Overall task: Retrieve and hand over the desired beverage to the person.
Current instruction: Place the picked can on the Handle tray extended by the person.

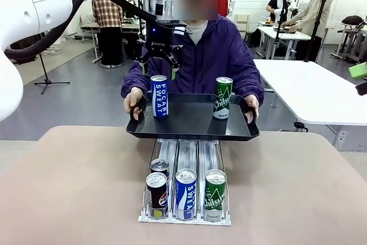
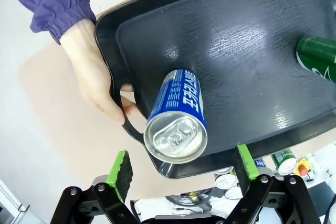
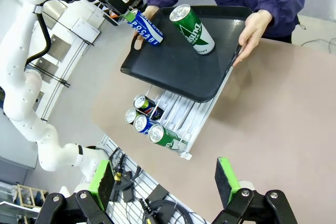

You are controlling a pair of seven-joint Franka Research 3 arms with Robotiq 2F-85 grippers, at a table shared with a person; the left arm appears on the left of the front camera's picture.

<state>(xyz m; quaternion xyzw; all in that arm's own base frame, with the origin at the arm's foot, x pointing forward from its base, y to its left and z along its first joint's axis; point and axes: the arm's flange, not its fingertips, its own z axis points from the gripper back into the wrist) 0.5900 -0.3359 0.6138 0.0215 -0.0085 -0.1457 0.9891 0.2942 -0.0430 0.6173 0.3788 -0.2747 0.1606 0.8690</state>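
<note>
Pocari Sweat can [image 1: 159,96] stands upright on the black tray [image 1: 192,120], left side, w/ a green Chilsung can [image 1: 222,97] at the right. Left tool [image 1: 159,66] hovers just above the blue can, jaws spread, not touching; looks like a drop-off. Person [image 1: 200,55] grips both tray handles, holding it level over the can rack [image 1: 184,196] to receive. Right tool [image 3: 165,182] released, empty, above the table [image 1: 74,187].

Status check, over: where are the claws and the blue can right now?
Left claw open, directly above blue Pocari Sweat can. Can upright on black tray held by the person, beside the green can. Right claw open above table. Nothing in the way.
</note>
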